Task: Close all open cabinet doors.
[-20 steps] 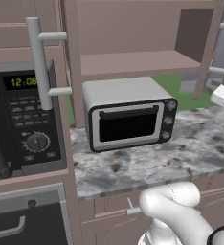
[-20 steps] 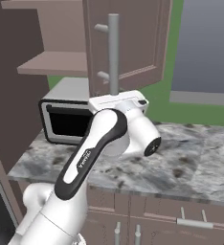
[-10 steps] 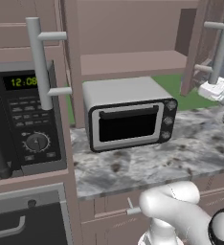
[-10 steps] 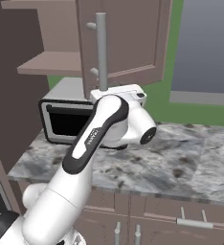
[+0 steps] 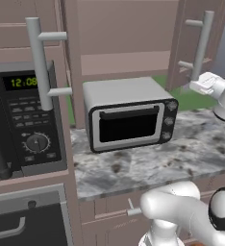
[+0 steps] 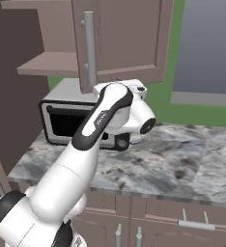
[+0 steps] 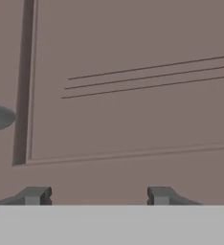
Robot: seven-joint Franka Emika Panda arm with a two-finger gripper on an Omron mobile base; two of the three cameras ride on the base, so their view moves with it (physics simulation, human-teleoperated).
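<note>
The right cabinet door (image 5: 181, 43) of the upper cabinet stands partly open, with its silver bar handle (image 5: 201, 45) facing the room. My gripper (image 5: 193, 87) is at that door's lower part, just below the handle. In the hand view its panel (image 7: 133, 72) is very close, and my gripper (image 7: 95, 196) is open with nothing between the fingertips (image 7: 33, 195). In the right base view the same door (image 6: 129, 38) and its handle (image 6: 89, 48) rise behind my forearm. A left door (image 5: 68, 72) juts out edge-on, with its handle (image 5: 40, 62) beside it.
A silver toaster oven (image 5: 129, 117) sits on the marble counter (image 5: 181, 153) under the open cabinet shelf (image 5: 129, 62). A black microwave (image 5: 23, 120) is built in at the left. Low drawer fronts (image 6: 192, 217) run beneath the counter, and a window (image 6: 206, 48) lies to the right.
The right door has swung leftward toward the cabinet, and my hand has moved left with it, staying against its face. The toaster oven and the left door have stayed put.
</note>
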